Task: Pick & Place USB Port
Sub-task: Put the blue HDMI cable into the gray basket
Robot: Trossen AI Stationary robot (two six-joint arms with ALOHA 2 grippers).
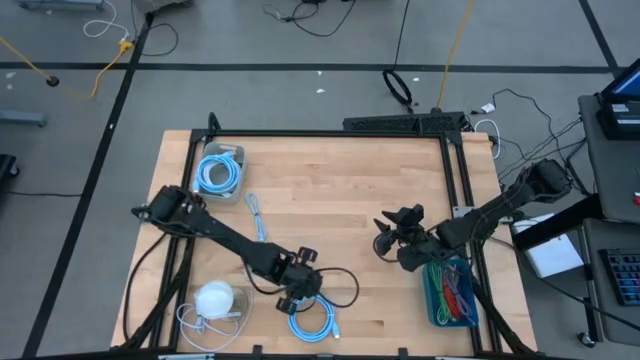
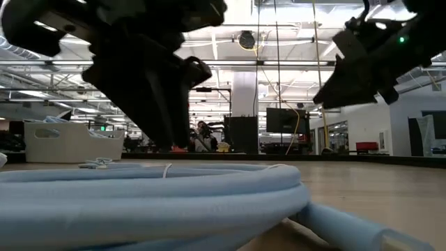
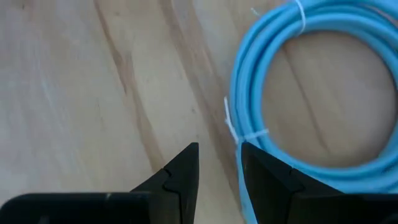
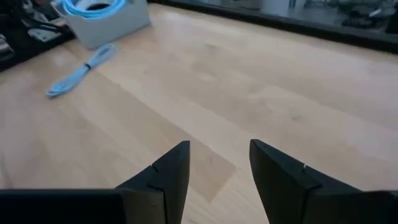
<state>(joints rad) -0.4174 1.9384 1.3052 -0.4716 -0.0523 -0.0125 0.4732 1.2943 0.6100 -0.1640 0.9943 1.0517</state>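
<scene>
Left claw (image 1: pixel 297 290) poised just above the blue cable coil (image 1: pixel 312 318) on the counter (image 1: pixel 340 200), fingers slightly parted and holding nothing; right claw (image 1: pixel 385 235) well apart from the coil, open and empty.

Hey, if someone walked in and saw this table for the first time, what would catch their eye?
Probably the coiled light blue cable at the table's near edge, with the left gripper right over it, fingers apart and empty. Next, another blue coil in a grey bin at the far left corner, and the open right gripper hovering over bare wood beside a bin of colourful cables.
</scene>
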